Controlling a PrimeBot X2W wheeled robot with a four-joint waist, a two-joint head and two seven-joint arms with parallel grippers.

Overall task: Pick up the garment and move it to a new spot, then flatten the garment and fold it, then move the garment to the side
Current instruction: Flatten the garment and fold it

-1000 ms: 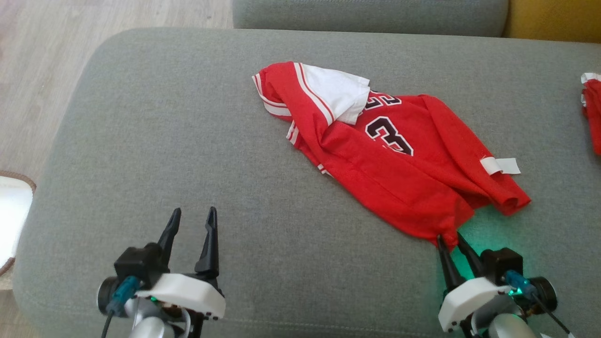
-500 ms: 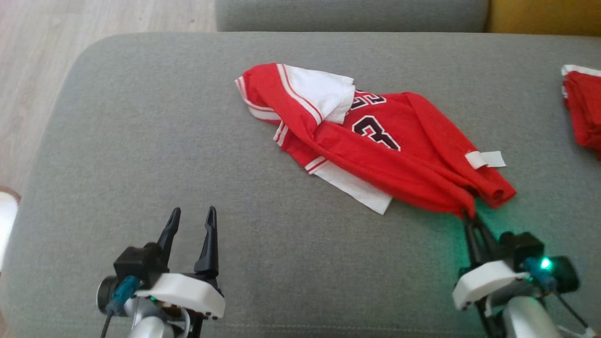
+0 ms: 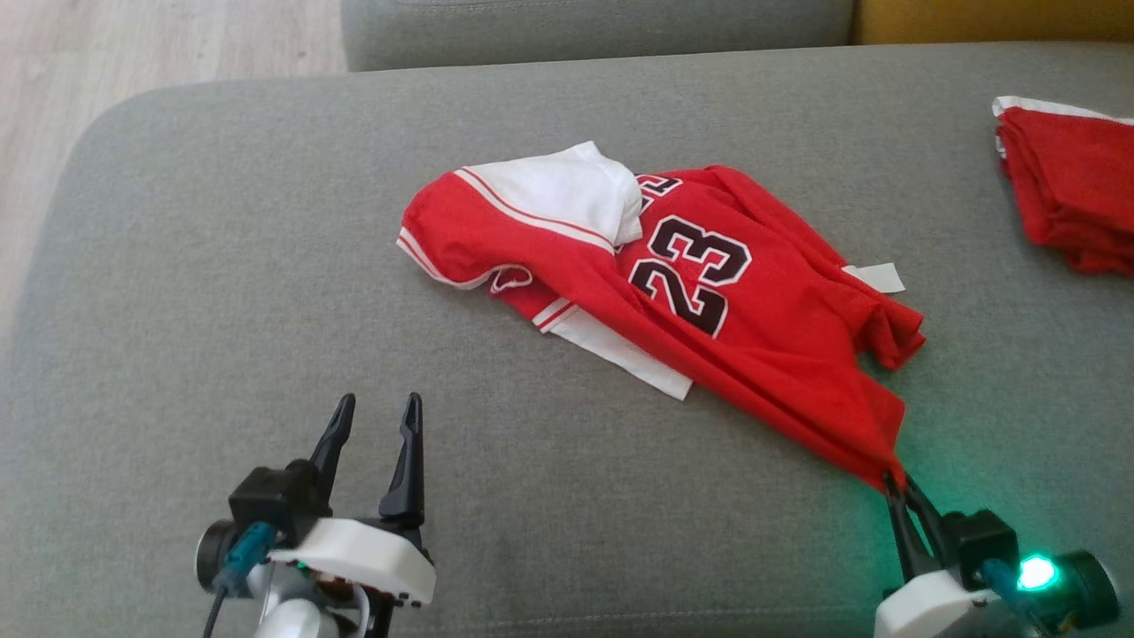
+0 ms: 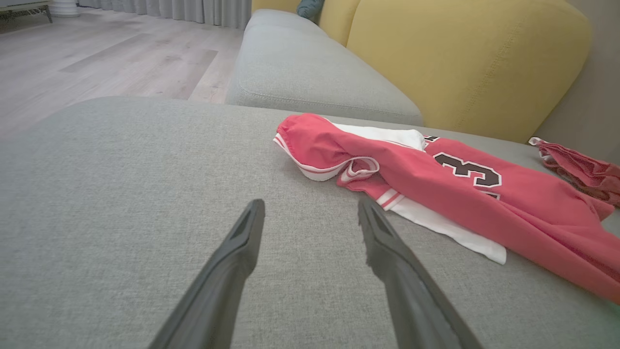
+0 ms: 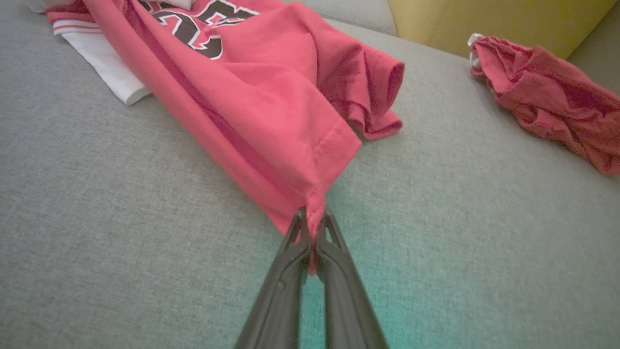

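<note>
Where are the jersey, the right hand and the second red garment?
jersey [image 3: 689, 273], head view, on the printed 23.
right hand [image 5: 313, 216], right wrist view, between the fingertips pinching the hem corner.
second red garment [image 3: 1067, 190], head view, on its bunched middle.

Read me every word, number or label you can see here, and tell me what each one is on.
"23": black numerals edged in white, on the red jersey.
The lettering just above that number: mostly folded under, unreadable.
The white tag at the jersey's edge: too small to tell whether it carries print.
The other red garment off to the side: no text shows.
</note>
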